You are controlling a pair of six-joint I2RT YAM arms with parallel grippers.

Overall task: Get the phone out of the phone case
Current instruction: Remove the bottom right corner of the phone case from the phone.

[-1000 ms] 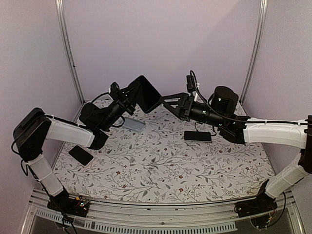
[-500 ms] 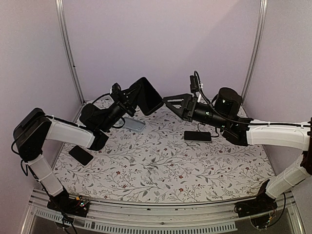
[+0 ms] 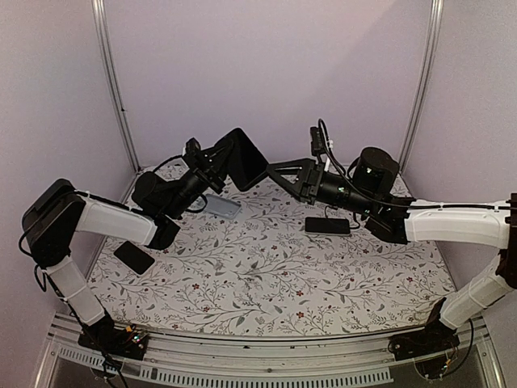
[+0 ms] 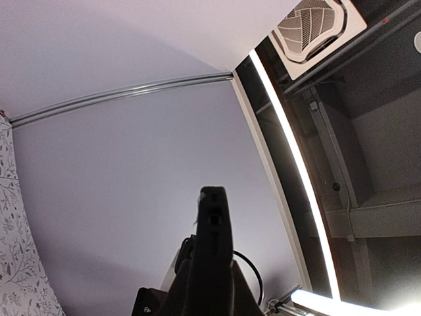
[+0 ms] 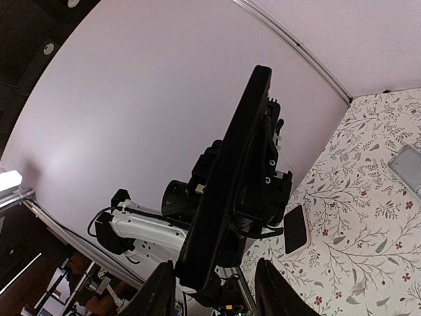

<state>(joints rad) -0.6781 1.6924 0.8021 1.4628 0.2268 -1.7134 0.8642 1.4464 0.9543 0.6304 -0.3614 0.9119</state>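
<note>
Nearest the arm bases, the floral table (image 3: 266,283) carries a dark flat slab (image 3: 133,257) on the left. Farther in lie a second dark slab (image 3: 327,225) and a grey one (image 3: 222,205); whether these are phones or cases I cannot tell. Beyond them, raised clear of the table, the cased phone (image 3: 245,156) stands tilted in the air, clamped at its lower edge by the left gripper (image 3: 220,164), whose jaws are closed on it. The right gripper (image 3: 273,168) sits at the opposite edge with its fingers (image 5: 160,289) apart, straddling the thin side seen edge-on in the right wrist view; no contact shows there. The phone is probably stiff, smooth and breakable, the case more yielding at its lip. A hold on one corner of the case rim, peeling it back while the left clamp steadies the body, seems safest, since a slip here means a drop.
</note>
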